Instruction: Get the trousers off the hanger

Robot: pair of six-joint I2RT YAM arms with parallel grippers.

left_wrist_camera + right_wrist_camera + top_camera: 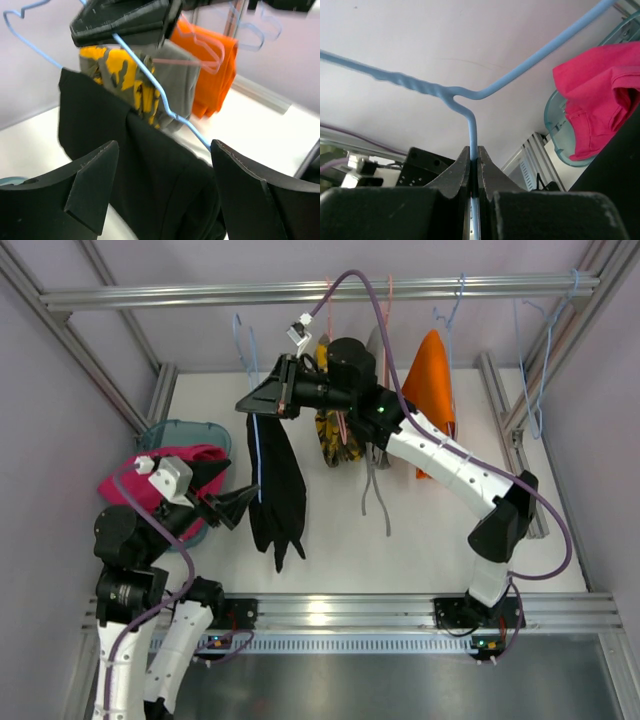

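While R hand (474, 152) pinches blue hanger (471, 125), black trousers (275, 490) droop limp; L hand (164, 150) spread.

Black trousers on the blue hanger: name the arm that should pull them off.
Left. The left end effector is open and faces the black trousers close by. The right end effector is shut on the blue hanger, so it is occupied.

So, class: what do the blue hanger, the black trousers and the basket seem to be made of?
Blue hanger: thin metal wire, likely coated light blue; its neck is twisted.
Black trousers: soft matte cloth, draping limply.
Basket: probably translucent teal plastic, with a smooth rim.
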